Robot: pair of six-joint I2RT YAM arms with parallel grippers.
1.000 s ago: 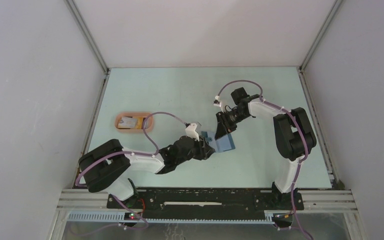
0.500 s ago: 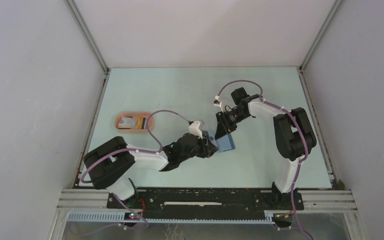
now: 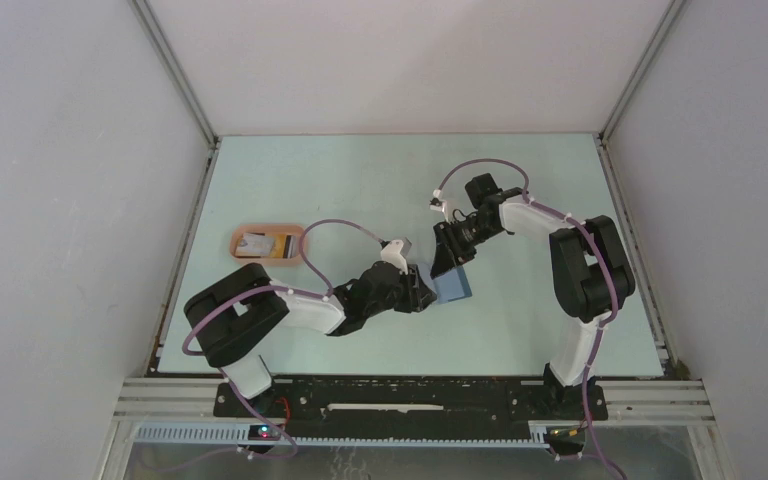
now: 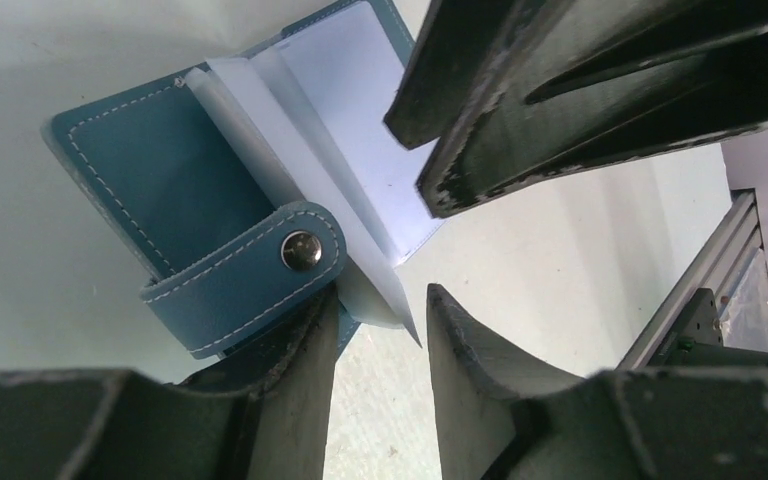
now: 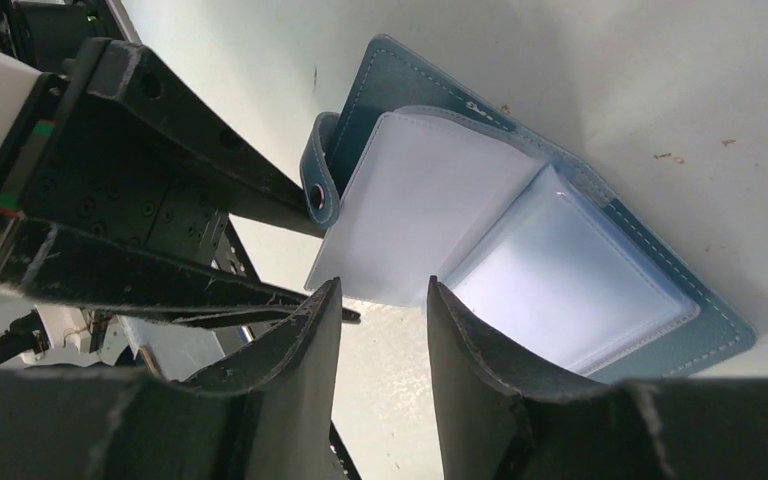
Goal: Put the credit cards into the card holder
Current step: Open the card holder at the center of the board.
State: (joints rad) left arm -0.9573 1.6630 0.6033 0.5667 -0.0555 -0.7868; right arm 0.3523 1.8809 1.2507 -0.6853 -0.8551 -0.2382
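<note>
The blue card holder (image 3: 452, 285) lies open on the tabletop (image 3: 360, 180), and the credit cards (image 3: 256, 242) lie in the pink tray (image 3: 236, 243), well to the holder's left. The left fingers (image 4: 460, 350) are a little apart by the holder's strap, with a clear pocket's corner poking loose between them. The right fingers (image 5: 460, 340) are apart too, at the edge of the holder's white pocket, gripping nothing

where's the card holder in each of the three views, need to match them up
Top external: card holder just right of and below the picture's centre.
Left wrist: card holder upper left, open, sleeves fanning toward the centre.
Right wrist: card holder centre to right, open.
Shared landmark: its snap strap shows in both wrist views; too small to tell from above.
</note>
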